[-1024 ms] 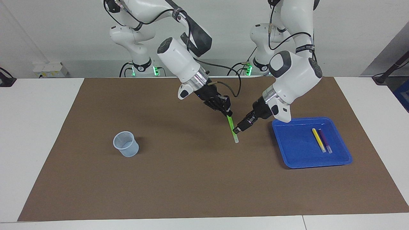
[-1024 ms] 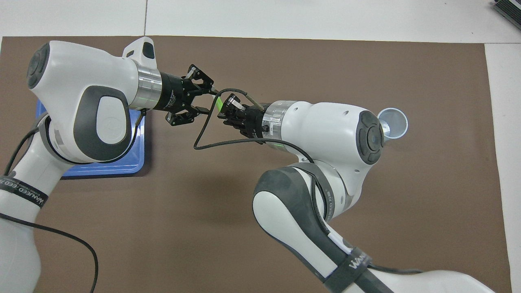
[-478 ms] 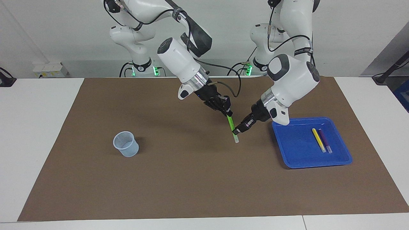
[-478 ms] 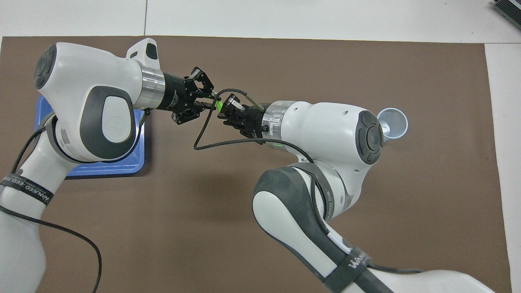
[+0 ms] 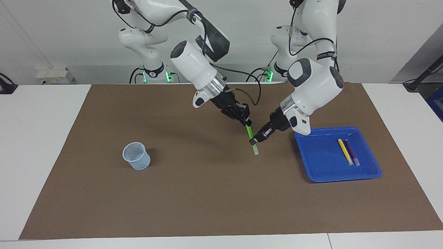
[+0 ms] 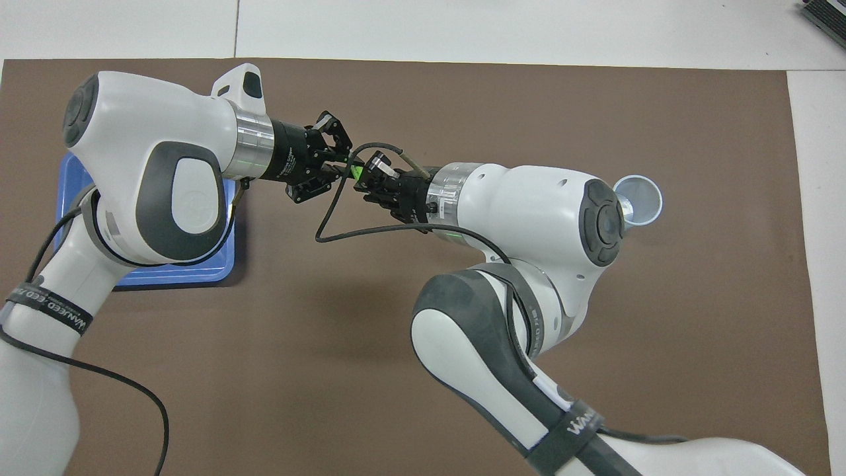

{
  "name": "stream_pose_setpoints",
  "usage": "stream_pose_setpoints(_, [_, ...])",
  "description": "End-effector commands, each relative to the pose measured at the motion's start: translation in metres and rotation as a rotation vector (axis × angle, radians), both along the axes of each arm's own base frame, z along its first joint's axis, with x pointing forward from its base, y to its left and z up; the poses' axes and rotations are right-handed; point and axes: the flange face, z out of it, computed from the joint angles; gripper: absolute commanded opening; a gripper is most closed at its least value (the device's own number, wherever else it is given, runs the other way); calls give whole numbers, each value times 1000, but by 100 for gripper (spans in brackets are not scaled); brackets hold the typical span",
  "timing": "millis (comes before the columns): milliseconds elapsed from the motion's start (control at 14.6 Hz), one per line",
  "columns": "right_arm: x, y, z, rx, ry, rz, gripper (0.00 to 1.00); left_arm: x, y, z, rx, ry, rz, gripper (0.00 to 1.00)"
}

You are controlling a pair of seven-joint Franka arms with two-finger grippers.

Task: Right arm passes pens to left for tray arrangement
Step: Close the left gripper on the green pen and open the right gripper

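Observation:
The green pen (image 5: 250, 135) hangs tilted above the brown mat, its whitish lower end pointing down. My right gripper (image 5: 246, 122) is shut on its upper end. My left gripper (image 5: 253, 141) is closing on its lower part, just above the whitish tip. In the overhead view the two grippers meet tip to tip, the left gripper (image 6: 345, 170) and the right gripper (image 6: 365, 183), with a sliver of green pen (image 6: 355, 173) between them. The blue tray (image 5: 318, 157) lies toward the left arm's end, with the yellow pen (image 5: 345, 151) and the purple pen (image 5: 352, 152) side by side in it.
A small translucent cup (image 5: 136, 156) stands on the brown mat (image 5: 207, 200) toward the right arm's end. A black cable (image 6: 330, 225) loops from the right wrist. In the overhead view the left arm covers most of the tray (image 6: 172, 274).
My left gripper moved in toward the green pen and is closing on its lower part. The right gripper kept its hold and stayed in place.

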Motion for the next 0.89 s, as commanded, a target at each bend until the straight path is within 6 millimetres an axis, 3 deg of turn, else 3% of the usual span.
stream_pose_setpoints(0, [1,2,2,24,9,-22,2,0,-2,0,-13,-5,18,0])
stream_pose_setpoints(205, [1,2,2,24,9,-22,2,0,0,-1,-13,1,18,0])
stream_pose_setpoints(273, [0,2,1,24,11,-22,7,0,2,0,-12,1,19,0])
stream_pose_setpoints(478, [2,1,3,25,12,-30,100,2,6,1,-12,5,20,0])
stream_pose_setpoints(615, [5,-3,4,15,9,-29,100,4,11,3,-5,6,16,0])
stream_pose_setpoints(819, [16,-28,9,-10,28,-26,100,10,30,0,50,-42,-39,0])
